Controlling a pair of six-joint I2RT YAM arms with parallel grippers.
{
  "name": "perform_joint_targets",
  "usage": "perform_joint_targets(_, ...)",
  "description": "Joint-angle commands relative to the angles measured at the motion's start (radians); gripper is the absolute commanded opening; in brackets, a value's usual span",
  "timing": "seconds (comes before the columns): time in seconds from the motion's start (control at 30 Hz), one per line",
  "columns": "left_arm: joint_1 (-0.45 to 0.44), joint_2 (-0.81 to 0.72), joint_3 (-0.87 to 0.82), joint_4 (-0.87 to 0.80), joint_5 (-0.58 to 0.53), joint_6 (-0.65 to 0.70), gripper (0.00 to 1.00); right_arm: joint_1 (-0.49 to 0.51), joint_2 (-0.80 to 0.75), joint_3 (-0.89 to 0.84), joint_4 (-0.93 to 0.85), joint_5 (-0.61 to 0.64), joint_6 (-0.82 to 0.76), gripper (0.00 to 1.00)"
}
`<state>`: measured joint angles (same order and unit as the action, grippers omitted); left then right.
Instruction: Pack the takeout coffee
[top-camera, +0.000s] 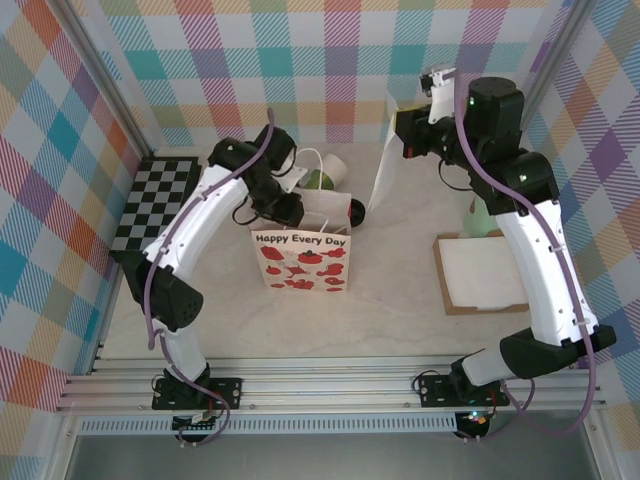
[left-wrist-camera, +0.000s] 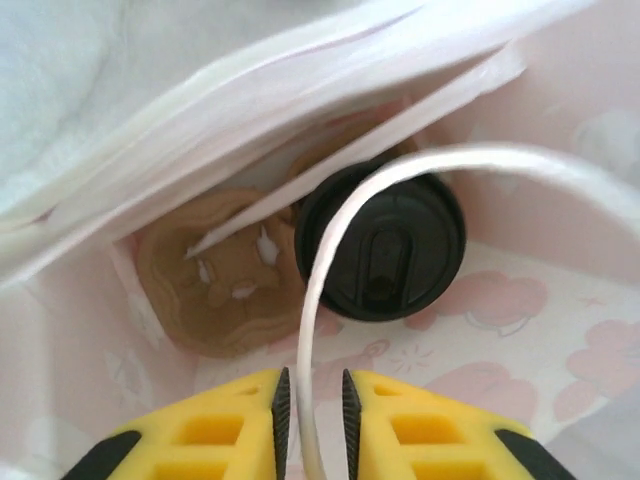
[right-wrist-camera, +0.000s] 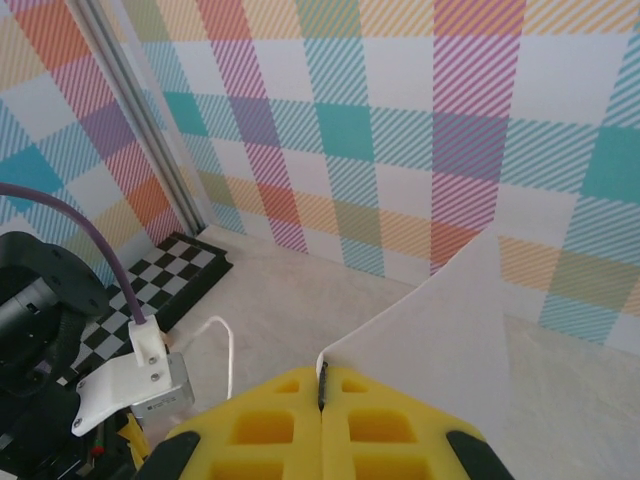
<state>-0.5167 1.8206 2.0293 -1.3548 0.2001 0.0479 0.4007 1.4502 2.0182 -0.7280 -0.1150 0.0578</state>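
Left claw (left-wrist-camera: 315, 420) near-shut around handle (left-wrist-camera: 470, 157), grip unclear, coffee (left-wrist-camera: 395, 250) below, right claw (right-wrist-camera: 322, 400) clamping paper (right-wrist-camera: 450, 330)

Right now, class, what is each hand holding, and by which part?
The right hand pinches a white sheet by its edge. The left hand straddles the gift bag's cord handle; a firm grip cannot be told.

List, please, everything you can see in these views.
white paper gift bag with red print: one, table centre
takeout coffee cup with round black plastic lid: one, inside bag
brown crinkled piece: one, beside cup in bag
black-and-white checkered board: one, left
flat wooden board with white top: one, right
large white paper sheet: one, in right hand
left hand: yellow fingers either side of bag's white cord handle
right hand: yellow, shut on sheet
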Motion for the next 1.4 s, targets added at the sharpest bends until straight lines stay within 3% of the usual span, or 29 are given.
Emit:
perform_joint_targets(0.0,-0.008,-0.095,-0.037,0.116,0.031,0.002,0.16,0.016,0.012,0.063,-0.004,-0.046,-0.032,0.00)
perform_joint_targets(0.37,-0.008,-0.263,-0.286,0.423,0.076,0.030,0.06,0.032,0.033,0.161,-0.024,-0.192,-0.049,0.00)
perform_joint_targets(0.4,-0.008,-0.267,-0.296,0.422,0.074,0.043,0.09,0.033,0.038,0.173,-0.027,-0.200,-0.046,0.00)
perform_joint_targets(0.43,-0.008,-0.263,-0.294,0.408,0.058,0.047,0.19,0.034,0.041,0.185,-0.033,-0.201,-0.046,0.00)
perform_joint_targets(0.5,-0.002,-0.245,-0.266,0.346,0.027,0.044,0.48,0.035,0.048,0.200,-0.045,-0.197,-0.047,0.00)
perform_joint_targets(0.53,0.004,-0.236,-0.251,0.313,0.028,0.039,0.53,0.037,0.051,0.204,-0.052,-0.194,-0.050,0.00)
perform_joint_targets(0.6,0.009,-0.230,-0.243,0.257,0.020,0.037,0.56,0.038,0.052,0.205,-0.061,-0.190,-0.049,0.00)
perform_joint_targets(1.07,-0.001,-0.179,-0.269,0.156,0.039,0.006,0.51,0.059,0.103,0.247,-0.086,-0.192,-0.068,0.00)
perform_joint_targets(1.37,-0.003,-0.176,-0.273,0.225,0.064,0.019,0.27,0.068,0.102,0.258,-0.102,-0.177,-0.080,0.00)
